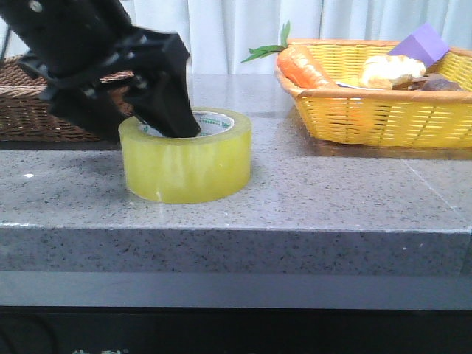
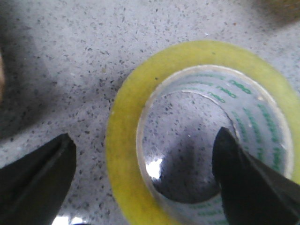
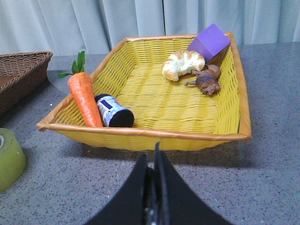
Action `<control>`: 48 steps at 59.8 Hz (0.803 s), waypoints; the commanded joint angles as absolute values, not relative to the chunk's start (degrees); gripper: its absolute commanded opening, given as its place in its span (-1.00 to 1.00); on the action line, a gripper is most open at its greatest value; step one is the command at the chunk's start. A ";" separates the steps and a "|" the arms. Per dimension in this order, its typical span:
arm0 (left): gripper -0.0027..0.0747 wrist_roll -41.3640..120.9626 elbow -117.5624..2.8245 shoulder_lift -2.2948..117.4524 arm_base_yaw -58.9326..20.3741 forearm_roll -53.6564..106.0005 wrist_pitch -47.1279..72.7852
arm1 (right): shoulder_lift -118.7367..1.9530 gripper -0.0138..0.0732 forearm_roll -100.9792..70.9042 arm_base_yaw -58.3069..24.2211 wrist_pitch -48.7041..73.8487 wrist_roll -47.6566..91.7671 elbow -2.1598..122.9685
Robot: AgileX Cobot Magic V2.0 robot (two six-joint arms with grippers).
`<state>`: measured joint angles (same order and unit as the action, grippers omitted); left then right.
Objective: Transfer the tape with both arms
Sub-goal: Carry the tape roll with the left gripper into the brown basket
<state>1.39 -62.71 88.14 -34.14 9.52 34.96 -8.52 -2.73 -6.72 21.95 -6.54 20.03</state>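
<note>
The tape (image 1: 186, 166), a wide yellow translucent roll with a white, green-lettered core, lies flat on the grey stone table (image 1: 332, 199). My left gripper (image 1: 136, 116) is open and straddles the roll's near-left wall. In the left wrist view the roll (image 2: 123, 140) lies between the fingers of the left gripper (image 2: 140, 183): one finger (image 2: 243, 187) is inside the core, the other (image 2: 35, 180) is outside on the table. Neither visibly presses the wall. My right gripper (image 3: 153, 161) is shut and empty, in front of the yellow basket. An edge of the tape (image 3: 8, 159) shows off to its side.
A yellow wicker basket (image 1: 369, 118) at the right holds a carrot (image 3: 84, 98), a dark jar with a blue and white label (image 3: 114, 111), bread (image 3: 183, 64), a purple block (image 3: 211, 41) and a brown item (image 3: 206, 79). A brown wicker basket (image 1: 37, 110) stands at the back left.
</note>
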 commanded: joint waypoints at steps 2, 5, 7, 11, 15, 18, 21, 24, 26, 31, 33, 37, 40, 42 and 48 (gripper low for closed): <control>0.58 0.91 -65.66 88.23 -34.64 10.54 32.84 | -9.00 -0.78 -2.27 -6.39 16.76 -6.37 21.41; 0.52 0.91 -65.94 88.55 -34.64 10.54 33.34 | -9.00 -0.78 -2.27 -6.39 16.76 -6.37 21.41; 0.45 0.91 -65.94 88.55 -34.64 10.54 33.34 | -9.00 -0.78 -2.27 -6.39 16.76 -6.37 21.41; 0.16 0.91 -65.94 88.55 -34.64 10.54 33.47 | -9.00 -0.78 -2.27 -6.39 16.76 -6.37 21.41; -0.17 0.91 -65.94 88.55 -34.64 10.54 33.71 | -9.00 -0.78 -2.27 -6.39 16.76 -6.37 21.41; -0.38 0.91 -65.94 88.55 -34.64 10.54 33.71 | -9.00 -0.78 -2.27 -6.39 16.76 -6.37 21.41; -0.59 0.91 -66.03 88.55 -34.64 10.17 33.71 | -9.00 -0.78 -2.27 -6.39 16.76 -6.37 21.41; -0.74 0.91 -66.44 88.55 -34.64 10.07 33.71 | -9.00 -0.78 -2.27 -6.39 16.76 -6.37 21.41; -0.76 0.91 -67.05 88.44 -34.64 10.07 33.93 | -9.00 -0.78 -2.27 -6.39 16.76 -6.37 21.41; -0.76 1.02 -68.73 87.68 -34.64 10.07 34.74 | -9.00 -0.78 -2.27 -6.39 16.76 -6.37 21.41; -0.76 1.11 -69.86 87.08 -34.64 9.90 35.21 | -9.00 -0.78 -2.27 -6.39 16.76 -6.37 21.41; -0.77 1.11 -72.80 85.86 -34.64 7.83 36.27 | -9.00 -0.78 -2.27 -6.39 16.76 -6.37 21.41; -0.76 1.11 -74.99 84.77 -34.52 6.30 36.53 | -9.00 -0.78 -2.27 -6.39 16.76 -6.37 21.41; -0.76 1.11 -76.27 84.14 -34.21 5.37 36.53 | -9.00 -0.78 -2.27 -6.39 16.76 -6.37 21.41; -0.77 1.11 -80.87 82.61 -32.38 2.73 36.53 | -9.00 -0.78 -2.27 -6.39 16.76 -6.37 21.41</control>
<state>1.29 -75.49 86.67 -33.58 4.18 40.34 -8.52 -2.70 -6.72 21.73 -6.54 20.03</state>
